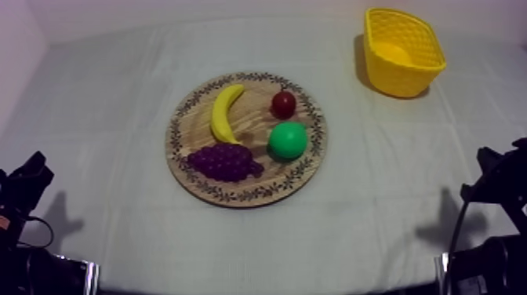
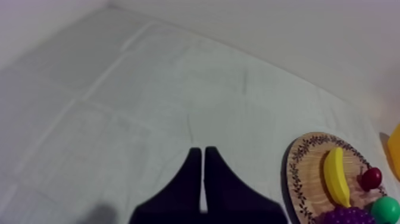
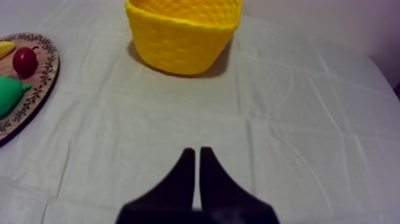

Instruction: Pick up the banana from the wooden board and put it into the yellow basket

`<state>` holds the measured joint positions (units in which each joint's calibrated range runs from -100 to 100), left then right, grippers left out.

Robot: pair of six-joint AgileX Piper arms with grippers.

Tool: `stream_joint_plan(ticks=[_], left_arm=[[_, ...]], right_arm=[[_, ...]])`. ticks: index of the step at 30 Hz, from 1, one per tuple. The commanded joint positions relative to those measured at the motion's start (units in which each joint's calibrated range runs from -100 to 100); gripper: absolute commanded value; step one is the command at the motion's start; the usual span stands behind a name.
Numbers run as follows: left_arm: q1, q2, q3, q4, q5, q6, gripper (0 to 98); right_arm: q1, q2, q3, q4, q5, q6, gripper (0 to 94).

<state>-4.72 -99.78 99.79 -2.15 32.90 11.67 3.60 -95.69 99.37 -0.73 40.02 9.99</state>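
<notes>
A yellow banana [image 1: 224, 112] lies on the round wooden board [image 1: 306, 169] at the table's middle, beside purple grapes [image 1: 224, 162], a green pear [image 1: 288, 140] and a small red fruit [image 1: 283, 103]. The yellow basket [image 1: 401, 51] stands at the far right, empty as far as I see. My left gripper [image 2: 203, 156] is shut on nothing over bare cloth, left of the board [image 2: 300, 173] and banana [image 2: 336, 176]. My right gripper [image 3: 197, 156] is shut too, short of the basket [image 3: 181, 33]. Both arms rest low at the table's near corners, left [image 1: 23, 188] and right [image 1: 498, 176].
The grey-white cloth [image 1: 102, 118] spreads wide around the board. A pale wall runs along the table's far edge. The board's rim [image 3: 41, 83], the red fruit [image 3: 25, 61] and the pear [image 3: 9, 95] lie off to the side of my right gripper.
</notes>
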Motion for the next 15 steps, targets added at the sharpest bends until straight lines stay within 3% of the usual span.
stream_joint_plan(ticks=[1,7,15], left_arm=[[0.0,0.0,0.0,-0.03,0.0,0.0,0.1],[0.0,0.0,0.0,-0.03,0.0,0.0,0.1],[0.0,0.0,0.0,-0.03,0.0,0.0,0.1]], right_arm=[[0.2,0.0,0.0,0.0,0.0,0.7,1.5],[-0.6,1.1,-0.1,0.3,-1.4,5.9,1.8],[-4.9,12.2,-8.8,1.6,-2.8,5.4,1.6]])
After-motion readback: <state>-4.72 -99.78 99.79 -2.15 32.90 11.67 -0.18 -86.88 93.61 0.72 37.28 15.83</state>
